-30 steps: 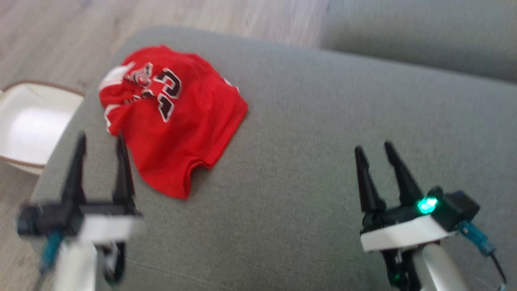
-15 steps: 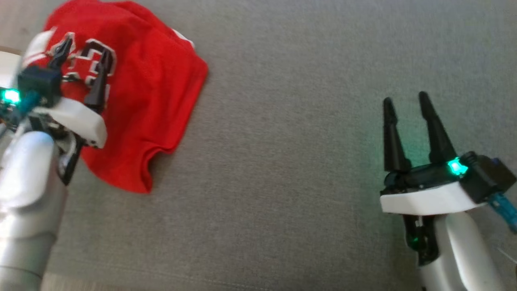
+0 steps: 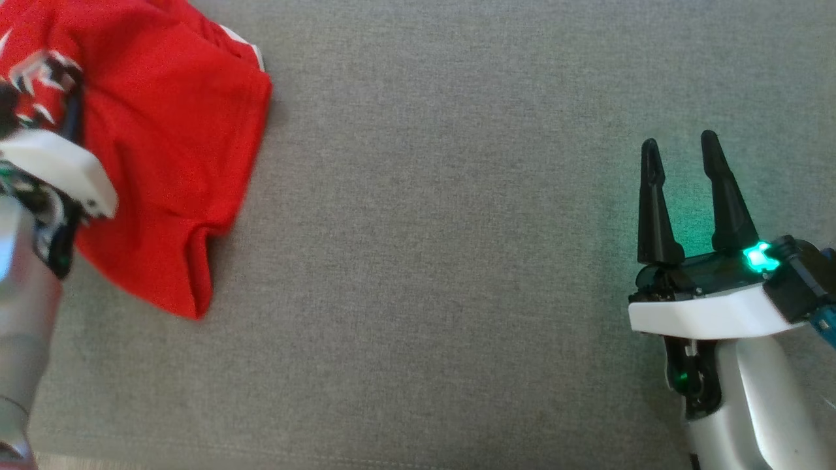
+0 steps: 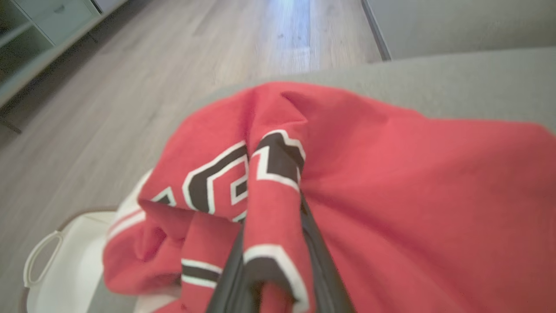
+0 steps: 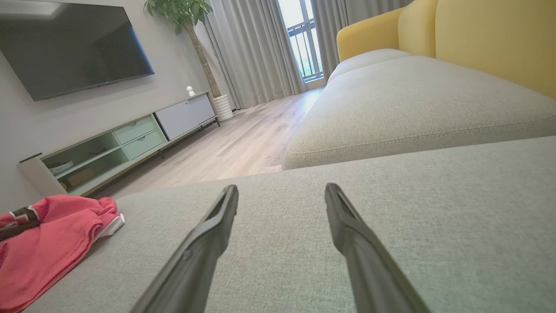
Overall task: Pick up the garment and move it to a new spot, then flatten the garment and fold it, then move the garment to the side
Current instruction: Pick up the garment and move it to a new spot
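The red garment (image 3: 163, 130) with black and white lettering lies crumpled at the left end of the grey sofa cushion (image 3: 424, 261). My left gripper (image 3: 39, 91) sits on its printed part, partly cut off by the head view's left edge. In the left wrist view the left gripper (image 4: 276, 226) is shut on a raised fold of the garment (image 4: 391, 182), and the fold covers the fingertips. My right gripper (image 3: 679, 143) hovers open over bare cushion far to the right. The right wrist view has the right gripper (image 5: 281, 191) open and the garment (image 5: 43, 243) at the far left.
A white basket (image 4: 65, 261) stands on the wooden floor just past the cushion's left edge. A second grey cushion (image 5: 412, 100) and a yellow backrest (image 5: 478, 34) lie beyond the right gripper. A TV cabinet (image 5: 130, 139) lines the far wall.
The head camera has tilted down and shifted the whole picture. My left gripper went from beside the garment onto its lettering and closed on a fold. The right gripper stays open.
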Robot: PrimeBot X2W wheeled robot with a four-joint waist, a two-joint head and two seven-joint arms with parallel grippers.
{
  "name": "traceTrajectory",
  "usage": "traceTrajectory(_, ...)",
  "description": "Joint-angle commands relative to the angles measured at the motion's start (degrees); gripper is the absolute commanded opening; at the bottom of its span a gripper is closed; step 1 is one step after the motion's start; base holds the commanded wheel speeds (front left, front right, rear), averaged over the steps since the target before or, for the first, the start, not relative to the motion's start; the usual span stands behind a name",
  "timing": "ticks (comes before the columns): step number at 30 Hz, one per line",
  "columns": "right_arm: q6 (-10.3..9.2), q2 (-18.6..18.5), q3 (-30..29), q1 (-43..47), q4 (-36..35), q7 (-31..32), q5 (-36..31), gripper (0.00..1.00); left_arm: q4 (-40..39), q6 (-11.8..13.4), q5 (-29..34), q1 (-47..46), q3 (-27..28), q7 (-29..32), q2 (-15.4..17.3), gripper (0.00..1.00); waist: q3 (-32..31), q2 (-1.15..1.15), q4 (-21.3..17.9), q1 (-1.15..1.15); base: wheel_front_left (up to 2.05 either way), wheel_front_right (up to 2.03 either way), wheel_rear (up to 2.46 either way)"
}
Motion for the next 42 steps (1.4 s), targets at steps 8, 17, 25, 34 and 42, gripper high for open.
traceTrajectory(8, -0.04, -0.1, 1.4, -0.2, -0.9, -0.6, 0.7, 1.00, -0.4, 0.2, -1.4, -7.9, 5.3, -12.2, 4.5, 0.00, -4.0, 0.00, 0.3, -0.01, 0.00, 0.00, 0.00)
traceTrajectory(17, -0.04, -0.1, 2.5, 1.2, 0.7, -0.6, 3.3, 1.00, -14.7, 2.7, 0.3, -6.0, 9.3, -14.0, 5.5, 0.00, -10.7, 0.00, -0.8, -0.01, 0.00, 0.00, 0.00)
traceTrajectory(25, -0.04, -0.1, 4.6, 1.8, 1.4, -0.6, 6.0, 1.00, -27.7, 5.3, -0.2, 1.1, 7.9, -11.6, 2.9, 0.00, -15.0, 0.00, -4.7, -0.01, 0.00, 0.00, 0.00)
traceTrajectory(34, -0.04, -0.1, 6.3, 0.9, 1.1, -0.6, 8.1, 1.00, -42.3, 10.2, 0.8, 7.9, 1.5, -5.3, -3.5, 0.00, -15.5, 0.00, -12.5, -0.01, 0.00, 0.00, 0.00)
traceTrajectory(42, -0.04, -0.1, 6.8, -0.3, 0.1, -0.6, 9.1, 1.00, -44.2, 14.0, 2.7, 9.8, -5.1, -4.0, -12.3, 0.00, -12.4, 0.00, -19.7, -0.01, 0.00, 0.00, 0.00)
